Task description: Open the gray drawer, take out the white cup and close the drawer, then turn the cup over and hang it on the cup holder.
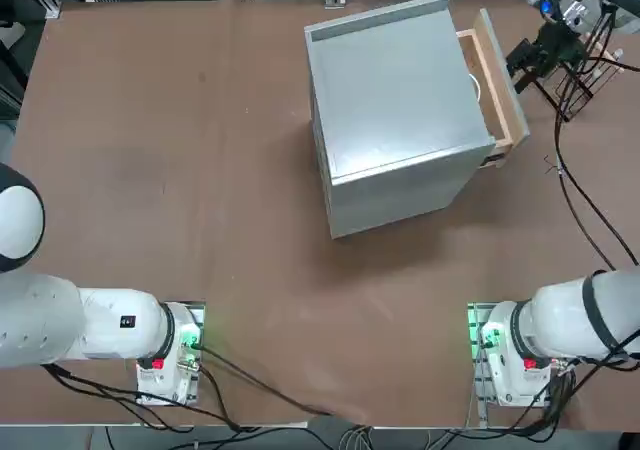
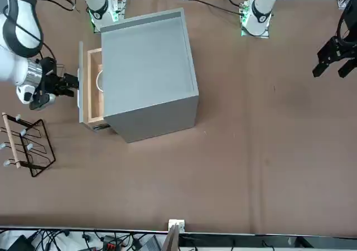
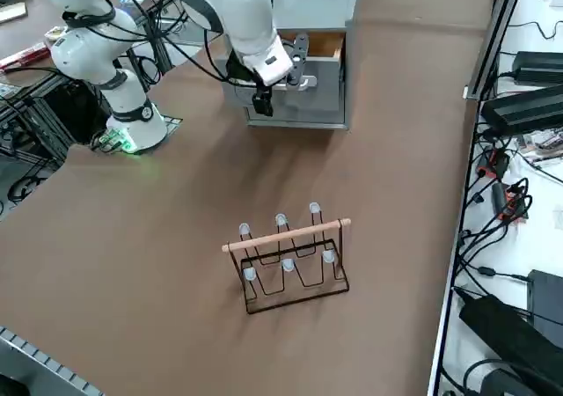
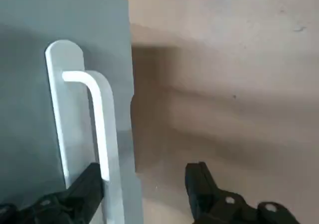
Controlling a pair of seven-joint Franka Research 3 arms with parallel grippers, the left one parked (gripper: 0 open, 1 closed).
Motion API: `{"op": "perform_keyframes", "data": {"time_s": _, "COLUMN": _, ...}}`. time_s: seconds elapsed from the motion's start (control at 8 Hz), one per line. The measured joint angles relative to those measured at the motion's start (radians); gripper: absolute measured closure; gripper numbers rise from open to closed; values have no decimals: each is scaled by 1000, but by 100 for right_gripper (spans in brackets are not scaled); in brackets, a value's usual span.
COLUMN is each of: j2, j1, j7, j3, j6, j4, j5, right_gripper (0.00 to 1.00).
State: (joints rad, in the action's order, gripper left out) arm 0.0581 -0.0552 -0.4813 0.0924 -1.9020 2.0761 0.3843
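One gray cabinet (image 1: 400, 110) stands on the brown table (image 1: 180, 170), its single gray drawer (image 2: 83, 83) pulled partly out. Inside, only a curved rim of the white cup (image 2: 99, 79) shows. The right gripper (image 4: 144, 184) hovers just beside the drawer's handle (image 4: 102, 134), jaws apart, empty. One cup holder (image 3: 290, 255) stands well apart.

the white cup (image 2: 99, 81) shows only as a thin pale arc inside the gray drawer (image 2: 89, 85); the cabinet (image 2: 148, 72) hides the rest of it.
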Motion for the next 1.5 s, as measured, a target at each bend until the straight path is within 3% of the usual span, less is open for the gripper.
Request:
{"op": "perform_keyframes", "data": {"time_s": 0.5, "j2": 1, "j1": -33, "j7": -15, "j3": -1, "j6": 4, "j4": -17, "j5": -91, "right_gripper": 7}}
{"op": "perform_keyframes", "data": {"time_s": 1.0, "j2": 32, "j1": -103, "j7": -97, "j3": -1, "j6": 10, "j4": -63, "j5": -111, "right_gripper": 7}}
{"op": "perform_keyframes", "data": {"time_s": 1.5, "j2": 74, "j1": -141, "j7": -147, "j3": -7, "j6": 114, "j4": -198, "j5": -196, "right_gripper": 4}}
